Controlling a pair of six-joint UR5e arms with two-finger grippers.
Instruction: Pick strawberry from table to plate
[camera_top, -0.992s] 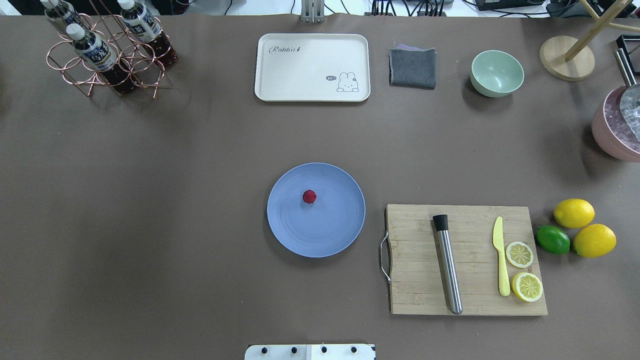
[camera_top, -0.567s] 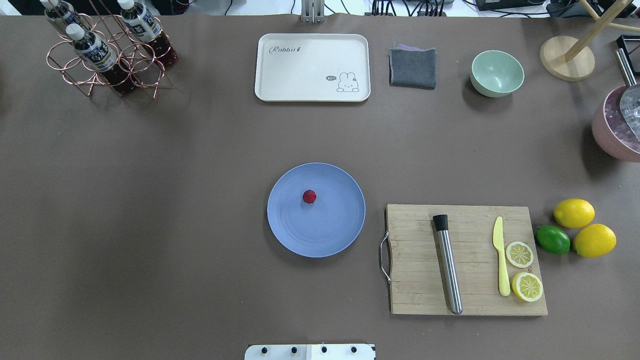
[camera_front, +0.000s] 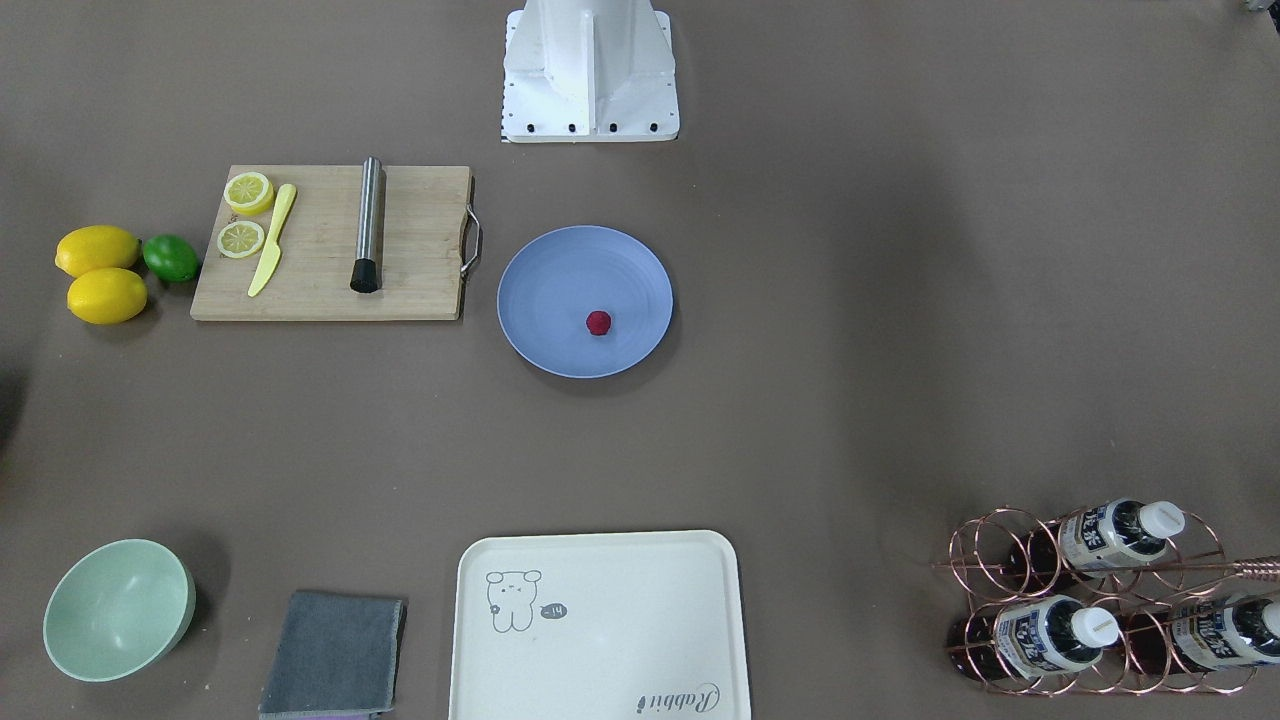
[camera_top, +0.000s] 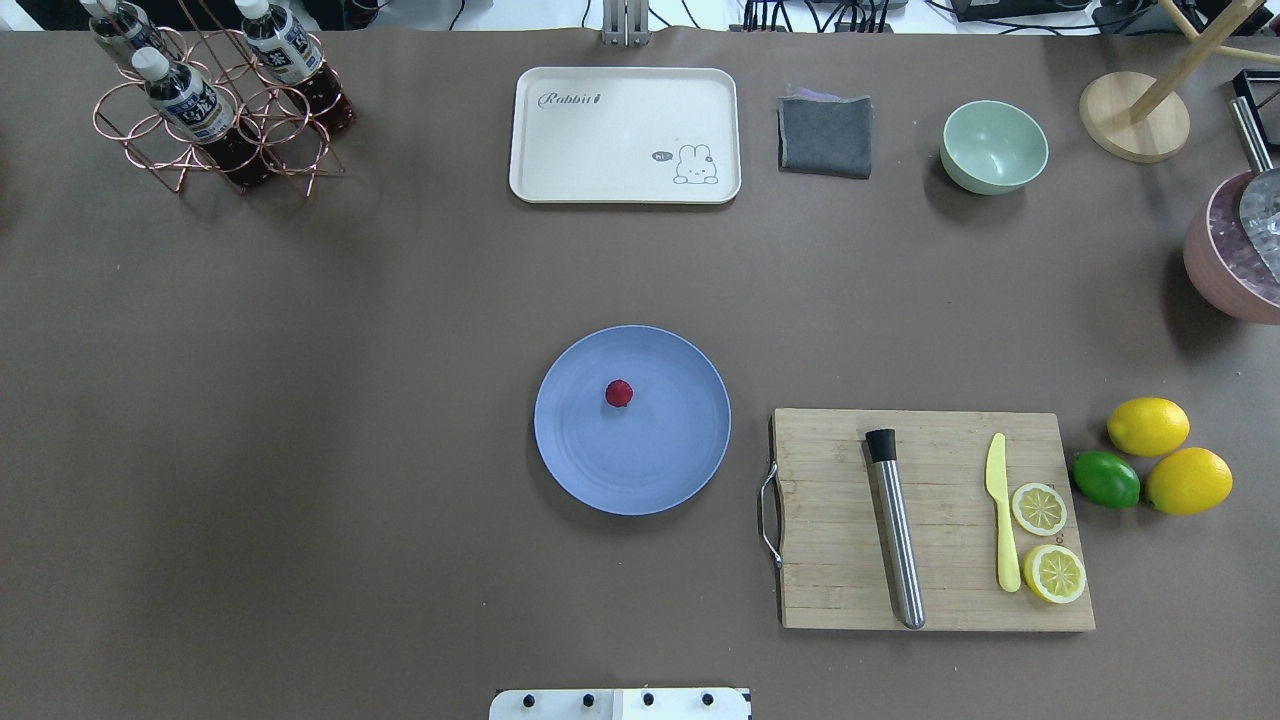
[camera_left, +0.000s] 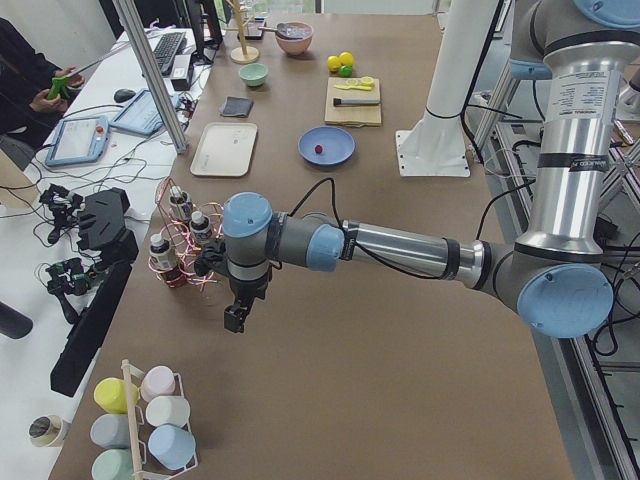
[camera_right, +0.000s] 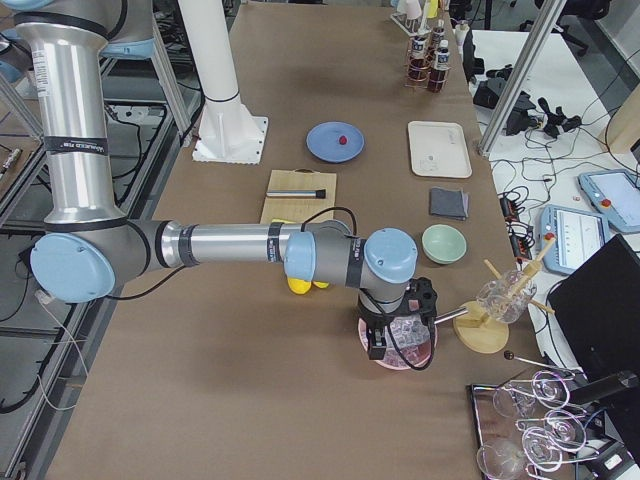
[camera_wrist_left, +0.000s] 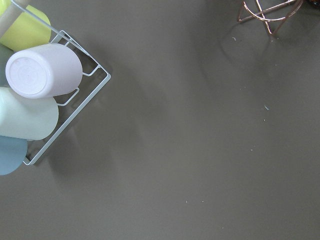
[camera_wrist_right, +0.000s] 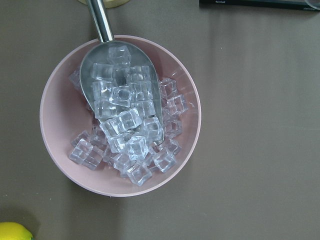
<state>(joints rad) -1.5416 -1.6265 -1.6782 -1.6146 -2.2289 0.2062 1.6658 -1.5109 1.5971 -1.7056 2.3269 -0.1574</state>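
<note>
The strawberry (camera_top: 619, 393), a small dark-red berry, lies on the blue plate (camera_top: 640, 460), a little off its middle; it also shows in the front-facing view, strawberry (camera_front: 598, 322) on plate (camera_front: 560, 290). The plate rests on the grey-brown table (camera_top: 350, 350). Neither arm appears in the overhead or front-facing views. In the exterior left view my left gripper (camera_left: 234, 320) hangs over bare table beside the bottle rack, far from the plate (camera_left: 335, 140). In the exterior right view my right gripper (camera_right: 380, 345) hovers over a pink bowl of ice. Whether either is open or shut, I cannot tell.
A cutting board (camera_top: 930, 520) with a muddler, yellow knife and lemon slices lies right of the plate. Lemons and a lime (camera_top: 1105, 479) sit beyond it. A cream tray (camera_top: 625, 135), grey cloth, green bowl (camera_top: 993, 146), bottle rack (camera_top: 215, 100) and cup rack (camera_wrist_left: 35, 95) stand around.
</note>
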